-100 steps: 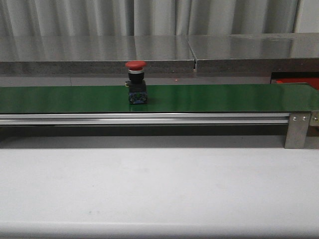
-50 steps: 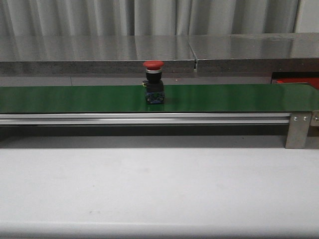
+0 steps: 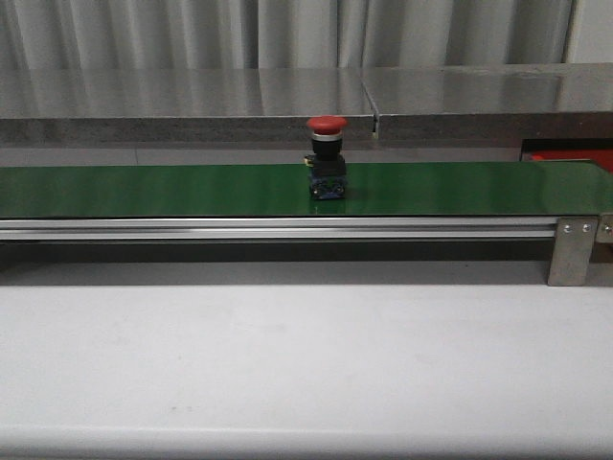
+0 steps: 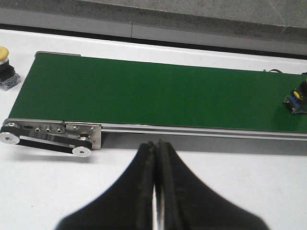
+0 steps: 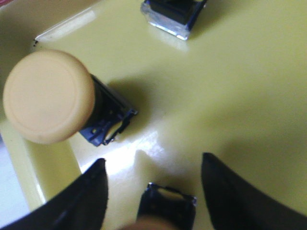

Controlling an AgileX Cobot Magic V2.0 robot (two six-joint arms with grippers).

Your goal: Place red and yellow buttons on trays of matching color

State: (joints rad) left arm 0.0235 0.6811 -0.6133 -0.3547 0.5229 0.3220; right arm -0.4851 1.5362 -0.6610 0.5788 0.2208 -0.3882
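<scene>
A red button (image 3: 327, 158) stands upright on the long green belt (image 3: 144, 190), a little right of the middle; its base shows at the edge of the left wrist view (image 4: 297, 99). A sliver of the red tray (image 3: 573, 156) shows at the far right behind the belt. My left gripper (image 4: 154, 144) is shut and empty over the white table, in front of the belt. My right gripper (image 5: 153, 160) is open over the yellow tray (image 5: 240, 81). A yellow button (image 5: 165, 211) stands between its fingers, untouched. Another yellow button (image 5: 48, 96) stands in the tray.
A third button base (image 5: 172, 14) sits further in on the yellow tray. One yellow button (image 4: 5, 67) stands on the table off the belt's roller end (image 4: 50, 136). A metal bracket (image 3: 572, 251) holds the belt's right end. A grey ledge (image 3: 192, 101) runs behind.
The red button has travelled to the right along the green belt, staying upright. Nothing else in the front view has moved.
</scene>
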